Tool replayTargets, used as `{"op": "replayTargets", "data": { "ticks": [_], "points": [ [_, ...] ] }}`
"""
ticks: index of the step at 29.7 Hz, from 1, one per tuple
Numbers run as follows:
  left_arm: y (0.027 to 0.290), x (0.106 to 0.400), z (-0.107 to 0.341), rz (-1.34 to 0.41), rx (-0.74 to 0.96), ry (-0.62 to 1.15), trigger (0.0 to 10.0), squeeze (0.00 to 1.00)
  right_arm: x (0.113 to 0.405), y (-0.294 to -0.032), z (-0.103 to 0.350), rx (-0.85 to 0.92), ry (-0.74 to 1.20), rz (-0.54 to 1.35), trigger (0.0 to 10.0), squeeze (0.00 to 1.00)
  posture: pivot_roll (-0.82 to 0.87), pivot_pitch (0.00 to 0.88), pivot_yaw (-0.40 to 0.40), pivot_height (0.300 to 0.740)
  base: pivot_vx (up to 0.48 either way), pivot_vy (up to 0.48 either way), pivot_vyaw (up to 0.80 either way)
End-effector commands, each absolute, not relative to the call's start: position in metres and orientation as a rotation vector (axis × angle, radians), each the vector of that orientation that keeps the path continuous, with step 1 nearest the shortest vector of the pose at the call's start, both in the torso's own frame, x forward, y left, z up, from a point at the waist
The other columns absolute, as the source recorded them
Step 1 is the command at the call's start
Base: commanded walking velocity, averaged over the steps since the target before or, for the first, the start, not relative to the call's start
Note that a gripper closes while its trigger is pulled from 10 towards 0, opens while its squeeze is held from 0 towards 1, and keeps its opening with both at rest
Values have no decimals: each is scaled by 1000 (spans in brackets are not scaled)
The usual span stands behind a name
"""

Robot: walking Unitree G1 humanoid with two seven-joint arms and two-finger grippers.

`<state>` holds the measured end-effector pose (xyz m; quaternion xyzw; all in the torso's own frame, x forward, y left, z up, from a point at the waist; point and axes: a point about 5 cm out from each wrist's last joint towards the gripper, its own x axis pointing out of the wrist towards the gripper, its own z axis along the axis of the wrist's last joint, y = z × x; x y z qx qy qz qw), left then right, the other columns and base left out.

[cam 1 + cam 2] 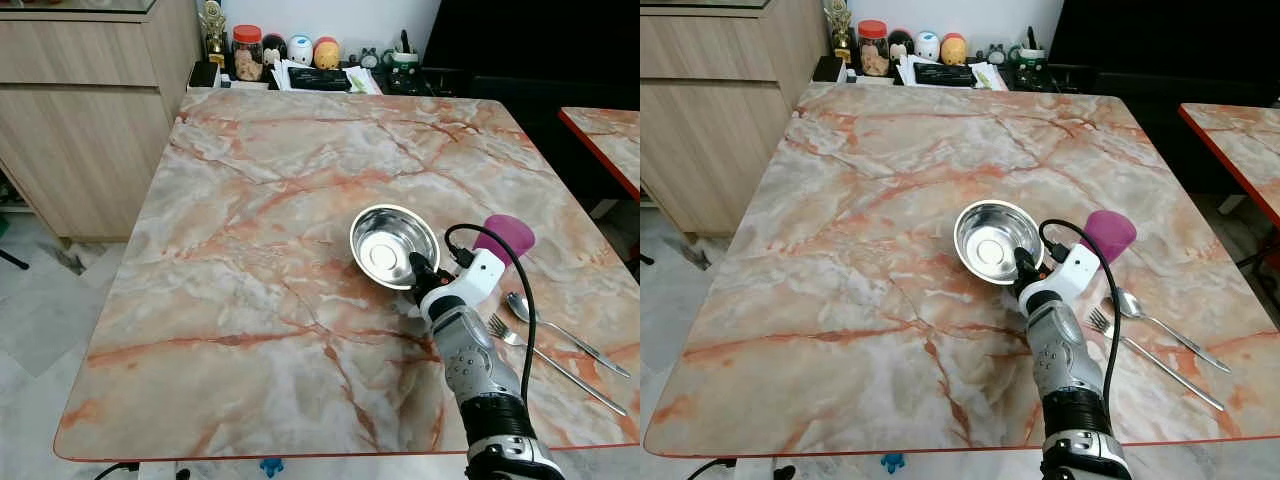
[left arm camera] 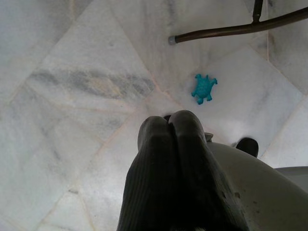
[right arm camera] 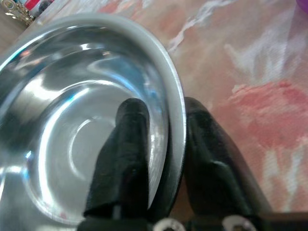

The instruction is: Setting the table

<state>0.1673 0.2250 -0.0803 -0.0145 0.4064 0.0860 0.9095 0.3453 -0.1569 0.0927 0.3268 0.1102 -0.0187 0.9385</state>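
Steel bowl (image 1: 393, 244) sits on the marble counter (image 1: 240, 260), its near rim pinched by the right claw (image 1: 421, 272), one finger inside, one outside. Fork (image 1: 545, 362) and spoon (image 1: 550, 325) lie right; purple cup (image 1: 505, 238) just beyond. Left claw (image 2: 168, 132) hangs clenched above the floor (image 2: 72, 72).

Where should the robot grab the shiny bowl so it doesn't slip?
By its thin rim, on the side nearest the robot. The steel bowl is round and smooth, so the rim is the only edge two fingers can pinch. The right gripper already does this: one finger inside the wall, one outside. The purple cup stands clear of the bowl's right side.
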Motion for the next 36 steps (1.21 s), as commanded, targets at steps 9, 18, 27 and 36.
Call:
{"op": "replayTargets", "data": {
  "ticks": [9, 18, 27, 36],
  "points": [
    [220, 157, -86, 155, -16, 888, 10000, 0, 345, -158, 95, 680, 202, -35, 0, 0, 120, 116, -108, 740, 0, 0, 0],
    [221, 156, -87, 151, -4, 897, 10000, 0, 347, -157, 110, 730, 104, -1, 0, 0, 122, 112, -109, 740, 0, 0, 0],
    [220, 155, -88, 153, 3, 905, 10000, 0, 346, -147, 149, 793, -124, 156, 10000, 0, 123, 93, -114, 740, 0, 0, 0],
    [226, 147, -90, 225, -46, 920, 10000, 0, 324, -121, 193, 805, -300, 429, 10000, 0, 118, 72, -112, 740, 0, 0, 0]
  ]
}}
